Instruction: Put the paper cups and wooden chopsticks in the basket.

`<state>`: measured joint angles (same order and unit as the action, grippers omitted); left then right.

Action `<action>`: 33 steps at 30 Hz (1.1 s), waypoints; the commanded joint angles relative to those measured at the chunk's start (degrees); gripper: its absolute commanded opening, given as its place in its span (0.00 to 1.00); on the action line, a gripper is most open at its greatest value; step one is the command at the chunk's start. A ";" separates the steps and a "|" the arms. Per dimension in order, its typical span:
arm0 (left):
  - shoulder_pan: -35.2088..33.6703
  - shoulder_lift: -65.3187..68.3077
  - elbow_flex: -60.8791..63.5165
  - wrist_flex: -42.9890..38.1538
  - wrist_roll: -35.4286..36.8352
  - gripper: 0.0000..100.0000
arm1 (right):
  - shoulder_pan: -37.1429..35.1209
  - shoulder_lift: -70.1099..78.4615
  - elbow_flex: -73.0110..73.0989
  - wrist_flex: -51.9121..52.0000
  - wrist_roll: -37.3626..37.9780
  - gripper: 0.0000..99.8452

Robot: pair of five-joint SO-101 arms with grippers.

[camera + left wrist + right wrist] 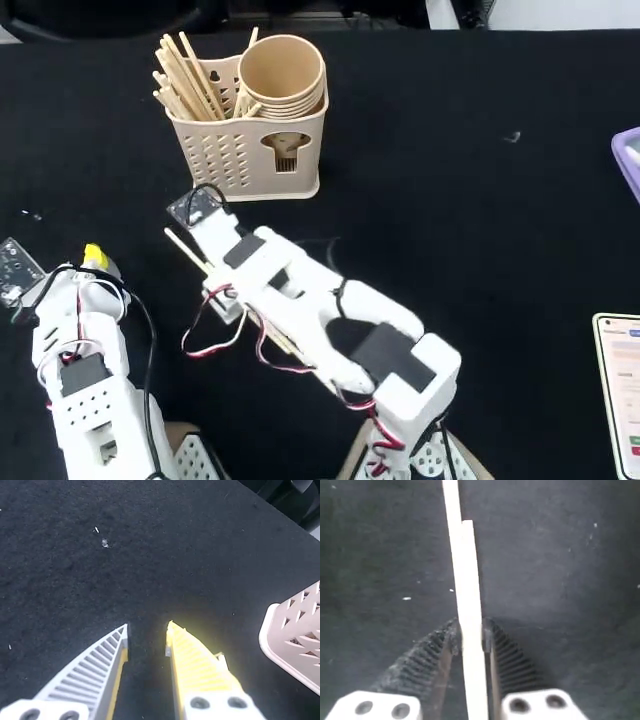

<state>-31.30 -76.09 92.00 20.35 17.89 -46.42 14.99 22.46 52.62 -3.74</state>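
Note:
A beige slotted basket [232, 152] stands at the back of the black table. It holds a stack of paper cups [283, 72] and a bundle of wooden chopsticks [185, 80]. In front of it my right gripper [215, 272] is shut on a pair of wooden chopsticks [186, 251], low over the table. In the right wrist view the pair of chopsticks [467, 580] runs out past the right gripper [470, 625]. My left gripper [88, 265] sits at the front left, open and holding nothing. From the left wrist, the left gripper [146, 626] hovers over bare cloth with the basket's corner [295, 640] nearby.
A phone [620, 390] lies at the table's right edge and a purple object [628, 155] sits farther back on that side. A small circuit board [15, 265] at the left edge is mounted on my left gripper. Black cloth stretches between the basket and the right side.

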 commanded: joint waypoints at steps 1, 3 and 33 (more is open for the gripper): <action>-0.75 -0.88 -2.86 -1.14 0.44 0.13 | 0.97 -4.70 3.30 1.05 4.40 0.01; -0.75 -0.88 -2.95 -1.14 0.44 0.13 | 1.23 -9.01 6.11 1.05 7.91 0.01; -0.31 -0.88 -0.57 -5.54 0.35 0.13 | 7.12 -65.80 7.34 -22.86 6.77 0.01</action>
<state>-31.30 -76.09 92.00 16.13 17.89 -38.77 -51.74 35.47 40.75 7.60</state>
